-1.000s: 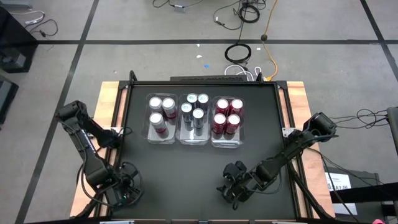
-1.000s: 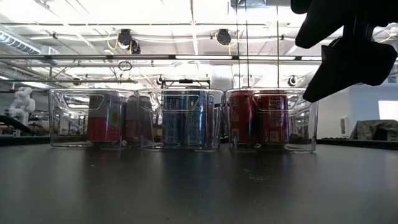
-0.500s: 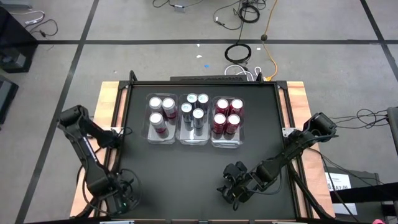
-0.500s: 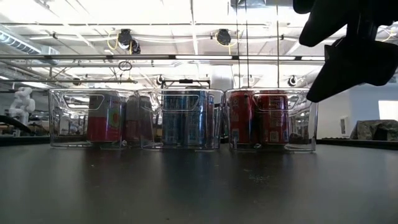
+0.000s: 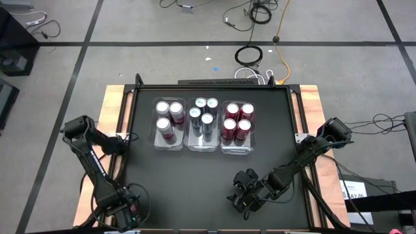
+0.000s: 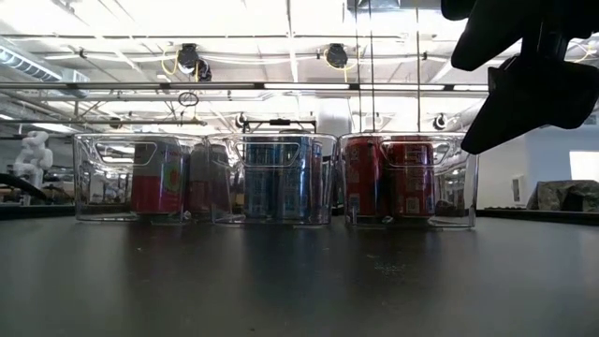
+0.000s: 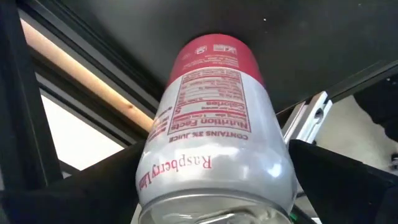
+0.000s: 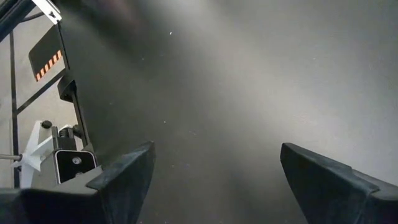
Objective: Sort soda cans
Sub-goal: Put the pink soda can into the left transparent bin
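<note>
A pinkish-red soda can (image 7: 211, 112) with a silver top fills my left wrist view, its top toward the camera. My left gripper (image 7: 216, 146) is at the table's near left corner (image 5: 123, 209), pointing steeply down, with its fingers standing wide on either side of the can. In the high view the gripper hides the can. My right gripper (image 5: 242, 195) hangs open over the near middle-right of the table, nothing between its fingers (image 8: 216, 155). Other soda cans (image 5: 203, 117) stand upright in three clear bins. My left gripper comes at the pinkish-red can from above, its fingers (image 7: 336, 180) lying along the can's sides near the top end (image 7: 155, 180). The can's near, wide part hides the fingertips. I cannot tell whether they touch it.
Three clear bins stand side by side at the far middle: the left bin (image 5: 156, 144) holds three pinkish cans, the middle bin (image 5: 203, 147) several silver-blue cans, the right bin (image 5: 235, 151) several red cans. Bare black mat (image 5: 195, 175) lies between the bins and the grippers.
My left gripper has sunk and gone toward the table's near left corner, rolling its wrist on the way. Its arm has folded lower. The bins and their cans stand as before.
</note>
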Tool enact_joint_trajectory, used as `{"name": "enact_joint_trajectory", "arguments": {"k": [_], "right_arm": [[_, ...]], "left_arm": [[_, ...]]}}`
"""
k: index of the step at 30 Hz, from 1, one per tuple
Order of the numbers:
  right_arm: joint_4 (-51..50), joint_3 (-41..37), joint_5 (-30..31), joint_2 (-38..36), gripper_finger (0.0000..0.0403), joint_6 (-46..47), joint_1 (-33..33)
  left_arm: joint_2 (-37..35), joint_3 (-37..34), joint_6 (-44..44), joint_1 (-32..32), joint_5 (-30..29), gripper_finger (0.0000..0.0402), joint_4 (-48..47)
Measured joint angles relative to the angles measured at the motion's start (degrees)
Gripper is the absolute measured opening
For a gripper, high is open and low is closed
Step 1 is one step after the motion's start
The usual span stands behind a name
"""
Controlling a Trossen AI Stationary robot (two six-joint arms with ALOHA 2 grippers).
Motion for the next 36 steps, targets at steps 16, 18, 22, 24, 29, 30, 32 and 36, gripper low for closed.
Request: {"name": "enact_joint_trajectory", "arguments": {"k": [16,18,22,24,29,30,32,36], "right_arm": [[0.0,0.0,0.01,0.0,0.0338,-0.7,0.0],[-0.02,0.0,0.02,0.0,0.0338,-0.7,0.0],[-0.01,0.0,0.28,0.0,0.0338,-0.66,0.0],[-0.02,0.0,0.28,0.0,0.0338,-0.6,0.0],[-0.02,0.0,0.3,0.0,0.0338,-0.51,-0.06],[-0.03,0.0,0.29,0.0,0.0338,-0.5,-0.14],[-0.07,0.0,0.52,0.0,0.0338,-0.5,-0.25],[-0.22,0.0,3.39,0.0,0.0338,0.77,-0.37]], "left_arm": [[-1.06,0.0,3.04,2.97,0.4,0.0306,2.47],[-2.26,0.0,5.8,4.95,-3.95,0.0306,2.19],[-6.67,0.0,14.93,10.97,-13.26,0.0306,2.01],[-9.72,0.0,20.31,14.92,-17.78,0.0306,1.17],[-19.14,0.0,33.4,26.48,-27.75,0.0306,-2.31],[-20.89,0.0,35.8,29.01,-29.02,0.0306,-3.21],[-24.33,0.0,40.37,34.45,-30.78,0.0306,-4.81],[-28.41,0.01,50.34,46.2,-31.39,0.0306,-6.58]]}}
